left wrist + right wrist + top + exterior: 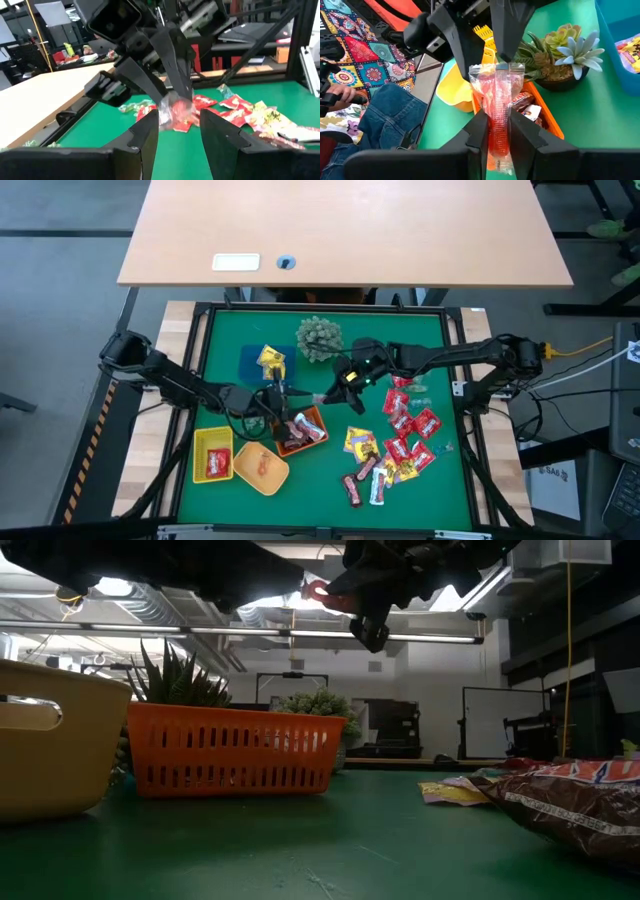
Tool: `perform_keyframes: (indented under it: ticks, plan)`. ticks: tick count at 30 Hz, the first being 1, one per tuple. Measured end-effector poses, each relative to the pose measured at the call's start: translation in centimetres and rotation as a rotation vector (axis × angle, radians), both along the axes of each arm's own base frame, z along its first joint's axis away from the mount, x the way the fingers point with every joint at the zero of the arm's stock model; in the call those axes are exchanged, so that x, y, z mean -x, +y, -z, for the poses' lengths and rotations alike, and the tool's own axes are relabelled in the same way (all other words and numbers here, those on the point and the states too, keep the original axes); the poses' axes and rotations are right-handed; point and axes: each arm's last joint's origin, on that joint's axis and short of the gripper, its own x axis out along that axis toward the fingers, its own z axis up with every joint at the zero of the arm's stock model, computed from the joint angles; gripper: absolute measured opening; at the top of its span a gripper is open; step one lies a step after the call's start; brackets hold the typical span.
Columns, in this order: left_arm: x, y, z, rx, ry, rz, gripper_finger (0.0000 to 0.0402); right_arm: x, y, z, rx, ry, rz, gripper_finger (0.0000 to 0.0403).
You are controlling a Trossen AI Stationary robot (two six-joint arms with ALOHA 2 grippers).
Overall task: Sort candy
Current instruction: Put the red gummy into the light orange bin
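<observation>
A red candy in a clear wrapper (496,95) hangs in the air over the middle of the table, above the orange tray (313,438). My right gripper (497,120) is shut on it. My left gripper (179,122) is open and faces the right one. Its fingers (507,35) stand at either side of the wrapper's far end. More candy, red and yellow packets and dark bars (398,442), lies loose on the green mat at the right. The low view shows both grippers high above the mat with the red candy (320,592) between them. My right gripper pinches the red candy between its two fingers, on the lower part of the wrapper (498,131), with the fingers lying along it. The candy is lifted clear, and its free end (496,70) points at my left gripper. Whether my left gripper touches that end, I cannot tell.
A yellow tray (200,442) and a round yellow-orange bowl (275,478) sit near the table's near left. A blue tray (248,360) holds yellow packets, and a spiky plant (318,338) stands beside it. A seated person's leg (385,120) shows beyond the table.
</observation>
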Motion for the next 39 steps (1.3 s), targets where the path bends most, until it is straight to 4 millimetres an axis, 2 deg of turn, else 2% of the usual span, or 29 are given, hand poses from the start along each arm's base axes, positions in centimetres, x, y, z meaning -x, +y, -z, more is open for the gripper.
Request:
perform_keyframes:
  ticks: [5, 12, 21, 25, 34, 39]
  plan:
    - [-0.1, 0.5, -0.1, 0.004, -0.015, -0.018, 0.0131, 0.0, 0.0, -0.1, 0.001, -0.007, 0.001, 0.0060]
    - [-0.4, 1.3, -0.1, 0.009, -0.014, 0.082, 0.0131, -0.2, 0.0, -0.4, 0.003, -0.046, 0.000, 0.0060]
    - [-0.4, 1.3, -0.1, 0.009, -0.014, 0.086, 0.0127, -0.2, 0.0, -0.4, 0.003, -0.044, 0.000, 0.0060]
    - [-0.4, 1.3, -0.1, 0.009, -0.013, 0.084, 0.0102, -0.2, 0.0, -0.4, 0.003, -0.044, 0.000, 0.0060]
    - [-0.4, 1.3, -0.1, 0.012, -0.014, 0.085, 0.0009, -0.2, 0.0, -0.4, -0.004, -0.040, 0.004, 0.0060]
    - [-0.4, 1.2, -0.1, 0.013, -0.013, 0.085, 0.0004, -0.2, 0.0, -0.4, -0.010, -0.036, 0.007, 0.0067]
